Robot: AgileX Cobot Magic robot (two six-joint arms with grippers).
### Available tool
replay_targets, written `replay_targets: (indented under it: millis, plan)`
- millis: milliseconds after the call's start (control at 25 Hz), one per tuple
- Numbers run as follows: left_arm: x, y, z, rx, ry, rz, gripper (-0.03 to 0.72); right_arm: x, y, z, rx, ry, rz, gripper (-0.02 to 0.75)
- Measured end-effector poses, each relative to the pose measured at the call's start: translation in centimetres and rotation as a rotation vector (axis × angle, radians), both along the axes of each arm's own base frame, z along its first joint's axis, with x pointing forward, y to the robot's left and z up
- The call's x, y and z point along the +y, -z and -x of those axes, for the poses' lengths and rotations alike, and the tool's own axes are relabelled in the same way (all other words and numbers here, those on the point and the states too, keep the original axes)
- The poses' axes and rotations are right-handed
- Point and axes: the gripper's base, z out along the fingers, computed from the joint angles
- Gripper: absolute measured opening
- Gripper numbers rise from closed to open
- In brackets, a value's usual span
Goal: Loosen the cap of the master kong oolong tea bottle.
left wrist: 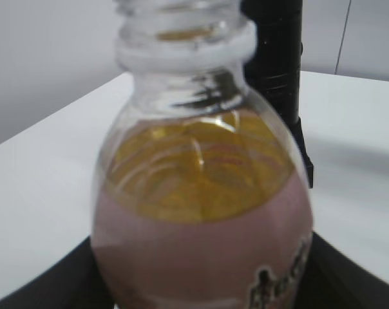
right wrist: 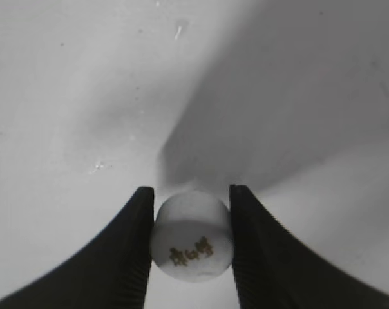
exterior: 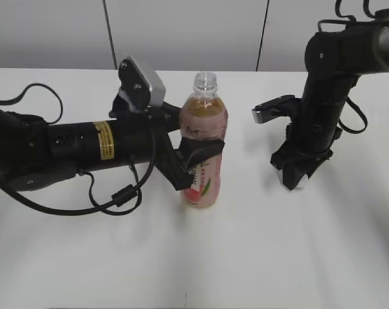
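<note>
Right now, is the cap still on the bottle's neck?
No: the bottle shows bare threads at its open neck, and the cap sits pinched in the right gripper over the table.

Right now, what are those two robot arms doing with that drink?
The left tool is clamped around the tea bottle, holding it upright on the white table. The bottle's neck is bare: the cap is already off. The right tool pinches that small white cap, low over the table to the bottle's right.
</note>
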Motion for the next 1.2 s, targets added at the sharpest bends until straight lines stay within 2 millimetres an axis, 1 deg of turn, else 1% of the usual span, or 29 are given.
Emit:
replay_targets:
  millis: [160,320,400,480,640,720,840,960,1120,1200]
  plan:
    - [-0.1,1.3,-0.1,0.032,0.000,-0.010,0.432,0.1,0.7,-0.1,0.008,0.009,-0.004,0.272]
    - [-0.1,1.5,-0.1,0.033,0.004,0.012,0.432,0.3,1.3,0.0,0.026,0.026,-0.019,0.279]
    - [-0.2,1.5,-0.1,0.033,0.005,0.013,0.432,0.3,1.3,0.0,0.029,0.032,-0.026,0.297]
    - [-0.2,1.5,-0.1,0.033,0.005,0.013,0.432,0.4,1.3,0.0,0.032,0.040,-0.035,0.342]
    - [-0.2,1.5,-0.1,0.033,0.005,0.012,0.432,0.6,1.2,0.0,0.037,0.060,-0.054,0.507]
    - [-0.2,1.5,-0.1,0.034,0.004,0.013,0.432,0.7,1.1,0.0,0.042,0.066,-0.057,0.559]
    - [-0.2,1.5,-0.1,0.034,0.004,0.013,0.436,0.7,1.0,-0.1,0.044,0.076,-0.057,0.571]
    - [-0.2,1.4,-0.1,0.031,0.004,0.014,0.461,0.7,0.9,-0.1,0.041,0.084,-0.057,0.576]
    - [-0.3,0.2,0.0,-0.007,0.021,0.065,0.512,0.7,0.3,-0.2,0.029,0.089,-0.059,0.576]
    - [-0.3,-0.1,0.0,-0.014,0.024,0.074,0.535,0.7,0.0,-0.2,0.029,0.088,-0.060,0.577]
